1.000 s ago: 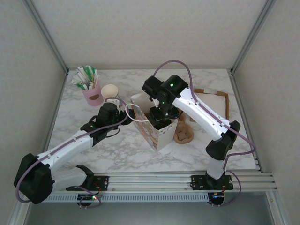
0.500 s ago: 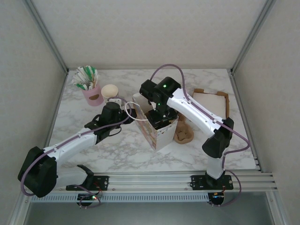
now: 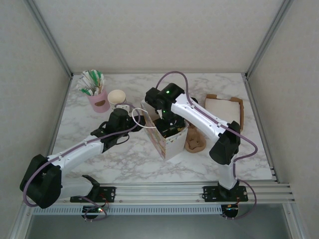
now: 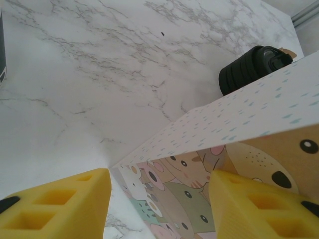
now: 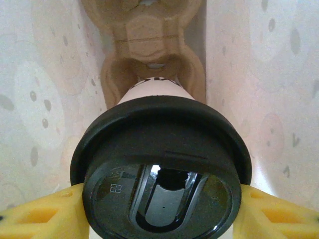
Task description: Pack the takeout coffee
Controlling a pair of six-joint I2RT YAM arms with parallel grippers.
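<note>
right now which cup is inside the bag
The black-lidded takeout coffee, held by the right gripper inside the patterned bag; the cream paper cup stands out on the table beside the pink holder.

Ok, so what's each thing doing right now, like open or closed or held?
takeout coffee: lid on, held inside the paper bag.
paper bag: standing up, top open.
right end effector: shut on the takeout coffee at its lid.
left end effector: open, the bag's corner between its fingers.
cup carrier: inside the bag, below the coffee.
pink cup: upright, stuffed with packets.
</note>
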